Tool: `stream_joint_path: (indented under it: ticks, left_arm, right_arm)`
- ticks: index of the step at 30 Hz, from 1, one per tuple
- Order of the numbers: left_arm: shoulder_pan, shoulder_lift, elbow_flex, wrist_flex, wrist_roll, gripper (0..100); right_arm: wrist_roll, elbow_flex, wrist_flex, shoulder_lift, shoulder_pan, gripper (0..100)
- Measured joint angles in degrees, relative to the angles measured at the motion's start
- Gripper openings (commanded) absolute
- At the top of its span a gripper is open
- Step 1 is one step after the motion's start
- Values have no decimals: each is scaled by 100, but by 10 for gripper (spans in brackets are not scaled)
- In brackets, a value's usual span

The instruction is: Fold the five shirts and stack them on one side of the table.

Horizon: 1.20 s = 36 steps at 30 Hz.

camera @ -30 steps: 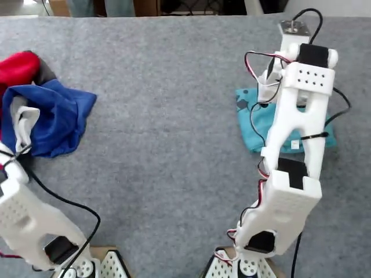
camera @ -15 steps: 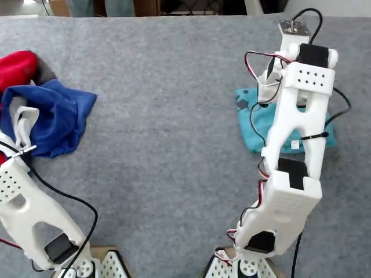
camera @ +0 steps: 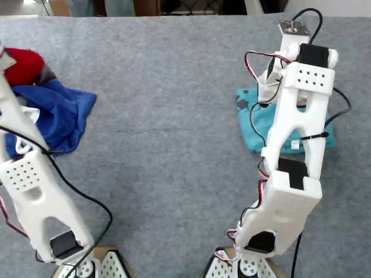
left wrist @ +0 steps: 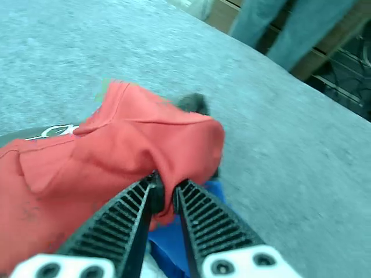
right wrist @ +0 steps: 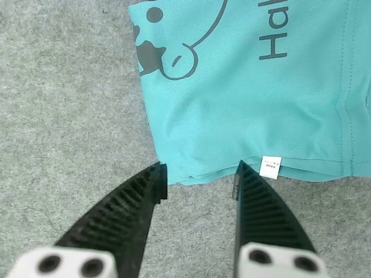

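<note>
left hand (left wrist: 164,194) pinching a fold of red shirt (left wrist: 116,145), seen in left wrist view | high view: it touches blue shirt (camera: 58,116), far-left counter (camera: 162,116) | right hand (right wrist: 198,171) spread over teal shirt (right wrist: 243,87) hem, right side

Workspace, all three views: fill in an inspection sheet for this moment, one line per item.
Surface: grey felt table, flat.
Job's things: teal shirt flat, looks folded, under the right arm; red shirt, blue shirt and a dark grey cloth bunched in a pile by the left arm.
Clutter: nothing seen.
Grippers: left gripper shut on a fold of the red shirt; right gripper open, over the teal shirt's edge.
Cables: black cable loops off the left arm; red and white wires on the right arm.
Surroundings: brown furniture beyond the far edge.
</note>
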Motion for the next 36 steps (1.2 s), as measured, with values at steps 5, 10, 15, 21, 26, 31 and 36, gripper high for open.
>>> stream_joint_path:
  ticks: [5, 10, 15, 21, 26, 31, 36]
  left_arm:
    - [932, -1090, -44, 492, -44, 29]
    - [2084, -2312, -44, 571, -378, 29]
    - [3024, -3446, 325, 571, -457, 29]
    - [4079, -5020, 2532, 571, -457, 29]
    - [5002, -6295, 4413, 571, -448, 29]
    - [5538, -7156, 4958, 378, -448, 28]
    - [5714, -7525, 4642, -176, -316, 29]
  right_arm:
    - [0, 0, 0, 0, 0, 191]
    - [0, 0, 0, 0, 0, 191]
    - [0, -97, 0, 9, 211, 191]
    - [0, -615, 0, 0, 404, 193]
    - [0, -738, 0, 0, 492, 193]
    - [0, -738, 0, 0, 501, 194]
    - [0, -738, 0, 0, 501, 194]
